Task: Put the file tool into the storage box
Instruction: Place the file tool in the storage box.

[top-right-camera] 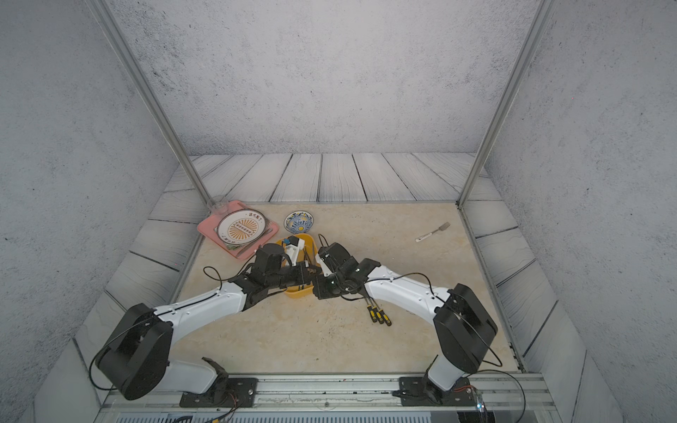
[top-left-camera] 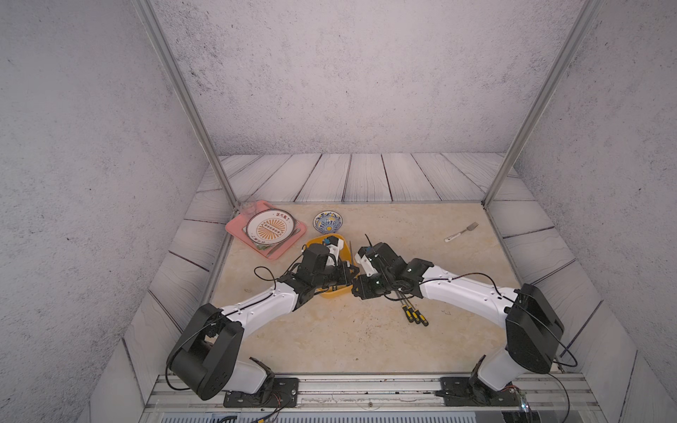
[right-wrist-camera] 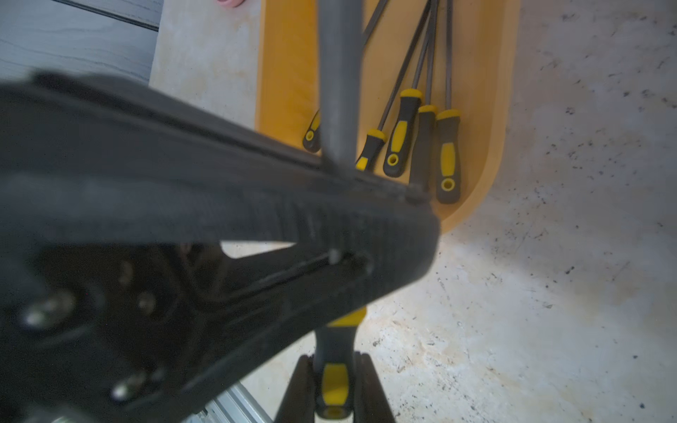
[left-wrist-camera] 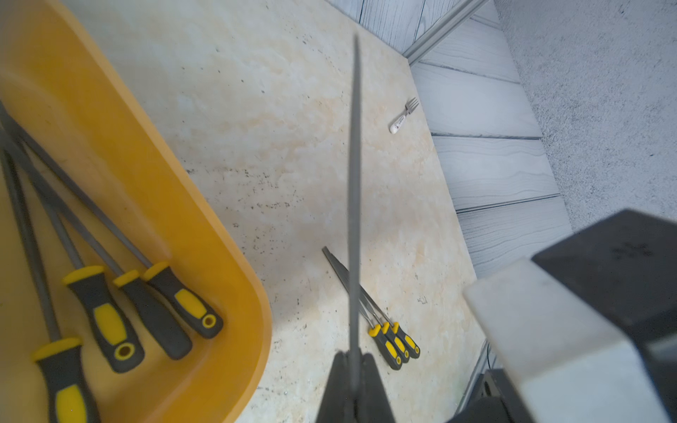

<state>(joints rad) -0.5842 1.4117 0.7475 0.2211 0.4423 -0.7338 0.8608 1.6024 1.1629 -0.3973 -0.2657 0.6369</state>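
File (left-wrist-camera: 353,183), one: narrow matte-grey metal blade, tapering; rounded handle, black and rubbery-looking, with yellow inlay and yellow collar. It was held off the desk (left-wrist-camera: 274,128), just beside the box (left-wrist-camera: 205,227) and outside its wall. Left fingers (left-wrist-camera: 372,388) were clamped tight on the blade; right fingers (right-wrist-camera: 370,392) were closed on the handle. Long axis ran from the right-hand grip through the left-hand grip, the blade leading straight out past the left fingers. Its heading across the desk could not be told from the top views.

Box: smooth yellow plastic, low-walled, rounded corners. It held several more files (left-wrist-camera: 106,315) of the same pattern, handles bunched at one end. Three further files (left-wrist-camera: 395,340) lay side by side on the desk, apart from the box.

Desk: beige, marbled, stone-look. Fork (left-wrist-camera: 403,117): metal, white handle. Pink square tray (top-left-camera: 234,229) carried a round plate (top-left-camera: 271,229) with an orange sunburst and red characters too small to read. Blue-patterned bowl (top-left-camera: 327,222) stood just beyond the box.
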